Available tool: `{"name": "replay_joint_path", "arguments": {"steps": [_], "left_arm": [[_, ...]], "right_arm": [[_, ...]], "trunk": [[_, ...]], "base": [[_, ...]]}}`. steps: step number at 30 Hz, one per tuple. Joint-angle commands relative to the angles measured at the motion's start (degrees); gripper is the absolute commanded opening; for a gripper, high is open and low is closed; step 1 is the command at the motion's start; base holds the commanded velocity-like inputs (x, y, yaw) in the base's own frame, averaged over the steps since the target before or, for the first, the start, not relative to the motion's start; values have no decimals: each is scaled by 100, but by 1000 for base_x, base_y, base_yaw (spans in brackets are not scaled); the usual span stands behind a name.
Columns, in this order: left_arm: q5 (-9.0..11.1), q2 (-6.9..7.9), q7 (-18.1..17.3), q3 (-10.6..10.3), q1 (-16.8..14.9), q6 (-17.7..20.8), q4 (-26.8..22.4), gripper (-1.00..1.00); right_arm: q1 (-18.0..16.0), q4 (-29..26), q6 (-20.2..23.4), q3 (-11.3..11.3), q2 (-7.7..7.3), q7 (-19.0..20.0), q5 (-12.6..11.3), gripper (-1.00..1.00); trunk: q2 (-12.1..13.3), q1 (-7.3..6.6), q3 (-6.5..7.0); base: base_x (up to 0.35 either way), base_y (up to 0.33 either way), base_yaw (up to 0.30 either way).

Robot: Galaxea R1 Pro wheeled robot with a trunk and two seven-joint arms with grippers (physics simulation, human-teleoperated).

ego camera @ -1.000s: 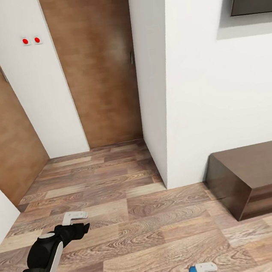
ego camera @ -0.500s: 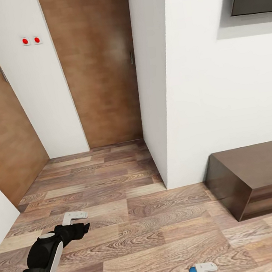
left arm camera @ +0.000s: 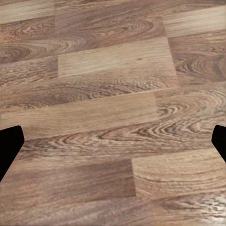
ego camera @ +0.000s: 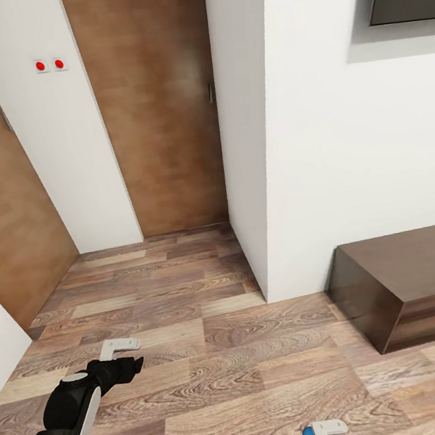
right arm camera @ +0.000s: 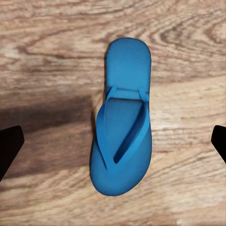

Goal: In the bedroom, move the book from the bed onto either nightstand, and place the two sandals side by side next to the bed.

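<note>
1. Head view: the left claw (ego camera: 119, 345) hangs low over the wood-plank floor (ego camera: 216, 356). Whether it is released or clenched cannot be told here. The right claw (ego camera: 323, 431) sits at the lower edge with a sliver of blue beside it. A wall corner (ego camera: 262, 266) and a low dark cabinet (ego camera: 407, 287) stand ahead of the right claw; open floor lies ahead of the left.

2. Left wrist view: finger tips (left arm camera: 9, 148) wide apart, released, bare floor (left arm camera: 113, 113) beneath.

3. Right wrist view: claw released, tips (right arm camera: 10, 148) spread; one blue sandal (right arm camera: 123, 141) lies flat on the floor directly below, between them. It looks light, thin and bendy; pinching across its sole edges seems surest.
</note>
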Motion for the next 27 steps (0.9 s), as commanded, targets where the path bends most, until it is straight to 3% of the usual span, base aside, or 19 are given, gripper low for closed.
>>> {"name": "replay_joint_path", "arguments": {"steps": [1,27], "left_arm": [[9,1,-16,3,-3,27,-5,100],[13,1,-25,12,-2,74,-105,100]], "right_arm": [[0,-12,38,11,1,-24,-4,100],[-24,-255,82,37,8,-73,4,100]], "trunk": [[-2,-1,-5],[-36,63,-559]], "base": [[0,0,0],[0,0,0]]}}
